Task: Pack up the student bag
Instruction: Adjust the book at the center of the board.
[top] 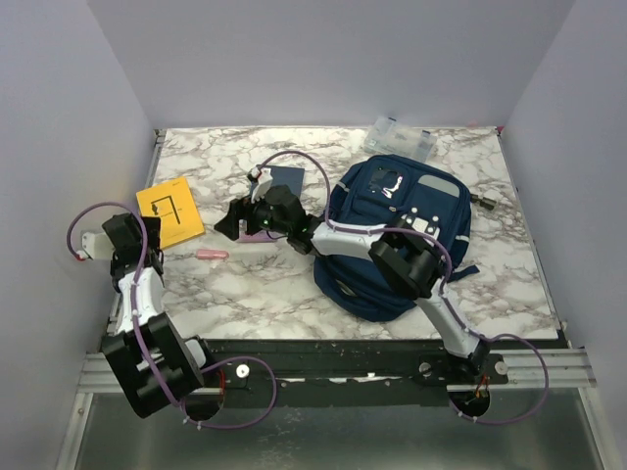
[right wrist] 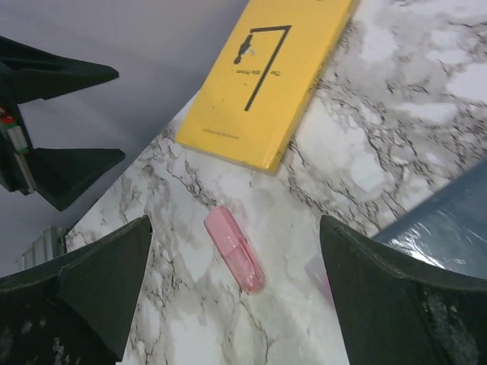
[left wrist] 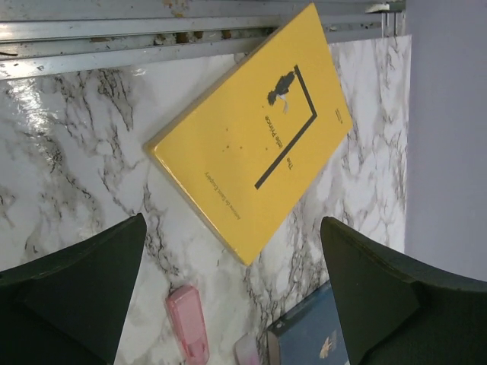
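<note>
The navy student bag (top: 397, 230) lies on the marble table right of centre, under my right forearm. My right gripper (top: 231, 221) reaches left past it and hovers open and empty above a pink capsule-shaped item (right wrist: 234, 249), which shows between its fingers. My left gripper (top: 127, 227) is open and empty at the table's left edge, beside a yellow book (top: 168, 211). In the left wrist view the yellow book (left wrist: 255, 133) lies beyond the open gripper (left wrist: 232, 304), with the pink item (left wrist: 188, 323) and a blue book (left wrist: 308, 338) nearer.
A blue book (top: 282, 180) lies behind my right gripper. A small pale pink thing (right wrist: 319, 274) sits beside it. A clear plastic compartment box (top: 400, 138) stands at the back. Grey walls close in on both sides. A metal rail (left wrist: 114, 46) runs along the table's left edge.
</note>
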Tool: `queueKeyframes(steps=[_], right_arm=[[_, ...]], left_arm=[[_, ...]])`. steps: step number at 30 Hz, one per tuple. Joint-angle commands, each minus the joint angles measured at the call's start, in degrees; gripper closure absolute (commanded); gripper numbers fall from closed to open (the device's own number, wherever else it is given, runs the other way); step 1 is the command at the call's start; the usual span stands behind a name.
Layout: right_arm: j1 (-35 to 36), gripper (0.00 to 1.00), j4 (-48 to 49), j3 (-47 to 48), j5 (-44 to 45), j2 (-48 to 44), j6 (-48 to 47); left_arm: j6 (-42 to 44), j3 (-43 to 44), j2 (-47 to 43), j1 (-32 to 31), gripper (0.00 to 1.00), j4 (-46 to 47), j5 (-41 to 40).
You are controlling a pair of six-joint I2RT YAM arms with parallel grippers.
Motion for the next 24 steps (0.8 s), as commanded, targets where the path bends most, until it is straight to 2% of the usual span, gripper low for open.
queueKeyframes(steps=[1,7,13,16,18,21,24], right_arm=[[-1.2,0.06,4.8,8.4,-9.3,7.5,1.2],[-1.6,0.09,1.7,14.2,-11.9,13.3,2.6],[-1.8,0.11,1.6,14.6,-15.0,13.6,3.8],[-2.4,0.11,1.5,13.6,-15.3,12.6,5.9],[-2.7,0.13,2.9,11.2,-16.4,10.9,7.1],[-2.8,0.13,3.1,8.0,-16.7,7.8,6.8],[-2.8,0.13,2.7,5.2,-16.8,5.1,6.1]], left_arm=[[-8.6,-3.4,4.6,1.3,0.01,14.5,-3.2],[-6.9,0.7,11.2,1.3,0.03,17.1,-4.8],[-10.8,-1.7,15.3,1.5,0.02,29.3,-4.8],[-15.7,-4.4,17.6,2.2,0.02,37.0,-3.9],[-14.8,-5.1,18.7,2.3,0.03,41.7,-5.0],[-14.9,-5.4,19.6,2.2,0.04,41.9,-8.3],[-20.8,-7.4,20.7,2.2,0.04,42.2,-11.6]])
